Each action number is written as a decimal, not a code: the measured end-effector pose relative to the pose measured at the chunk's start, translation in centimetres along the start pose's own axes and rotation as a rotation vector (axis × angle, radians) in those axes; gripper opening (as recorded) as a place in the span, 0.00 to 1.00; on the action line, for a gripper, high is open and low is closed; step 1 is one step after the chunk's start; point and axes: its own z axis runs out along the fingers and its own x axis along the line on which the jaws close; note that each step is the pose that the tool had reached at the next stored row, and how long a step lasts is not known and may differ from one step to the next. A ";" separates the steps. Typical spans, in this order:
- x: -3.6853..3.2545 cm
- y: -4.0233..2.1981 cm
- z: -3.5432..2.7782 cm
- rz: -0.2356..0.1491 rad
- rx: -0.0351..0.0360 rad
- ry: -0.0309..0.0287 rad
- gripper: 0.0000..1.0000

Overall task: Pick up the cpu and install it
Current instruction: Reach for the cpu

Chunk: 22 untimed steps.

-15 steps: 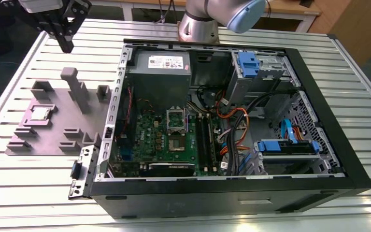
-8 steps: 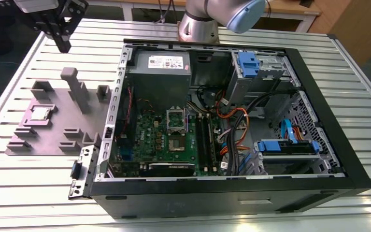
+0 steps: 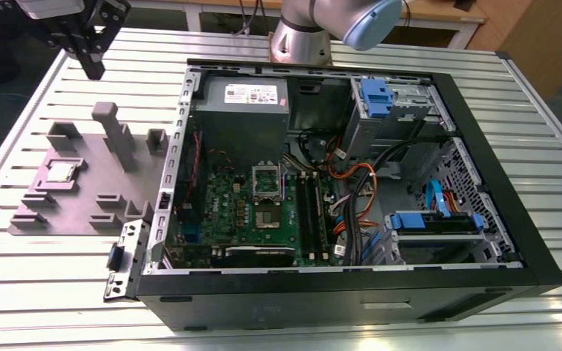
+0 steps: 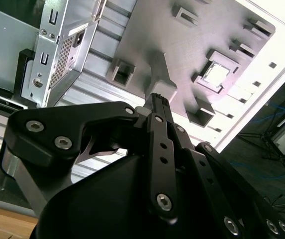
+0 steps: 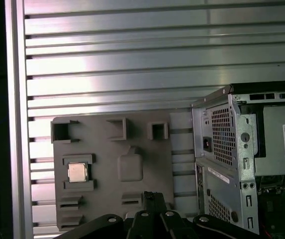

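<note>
Currently | fingers [image 3: 93, 64] pressed together, empty | cpu [image 3: 61, 171] in fixture [image 3: 81, 208], well apart

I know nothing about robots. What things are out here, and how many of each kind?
Small flat silvery square cpu: 1
Grey blocky plastic fixture: 1
Open black computer case: 1
Black gripper on the robot arm: 1
Total: 4

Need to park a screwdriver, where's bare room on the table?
Bare table slats lie in front of the grey fixture, on the exterior view's left of the case. Crowded: the fixture's blocks and the cable-filled case.
</note>
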 end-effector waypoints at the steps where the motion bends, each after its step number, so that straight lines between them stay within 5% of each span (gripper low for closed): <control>1: 0.05 0.00 0.00 0.000 0.0000 0.0000 0.11; 11: 1.92 -0.15 0.07 0.000 0.0001 0.0009 0.11; 22: 6.01 -1.07 0.26 0.000 0.0001 0.0003 0.11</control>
